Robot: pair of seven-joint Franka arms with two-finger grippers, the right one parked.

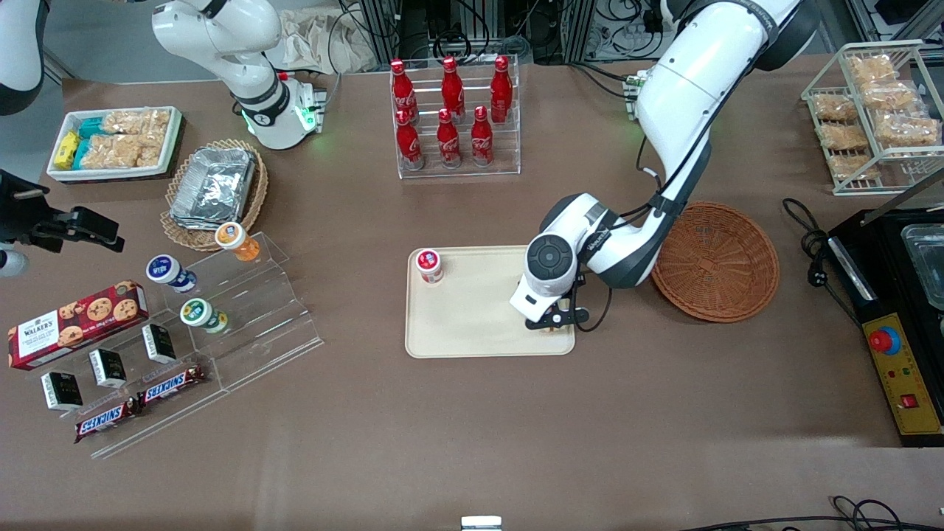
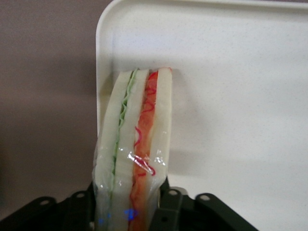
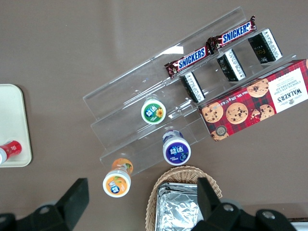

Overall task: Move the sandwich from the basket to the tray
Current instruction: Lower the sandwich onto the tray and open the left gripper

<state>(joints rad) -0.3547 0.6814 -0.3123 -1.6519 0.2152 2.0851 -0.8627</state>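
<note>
A white tray toward the parked arm's end of the table holds packets of snacks, and nearer the camera a tan wicker basket carries a stack of foil containers. Nearer still, a clear stepped stand bears three small lidded cups, small dark boxes and two Snickers bars, with a biscuit box beside it. In the middle of the table a clear rack holds six red bottles. Nearer the camera lies the cream tray, with a red-lidded cup standing in one corner. The gripper hangs low over the tray's corner nearest the round basket, its fingers closed on the sandwich, which stands on edge, wrapped in clear film, its tip against the tray close to the rim. The reddish-brown basket beside the tray holds nothing. At the working arm's end, a wire rack holds more packets.
</note>
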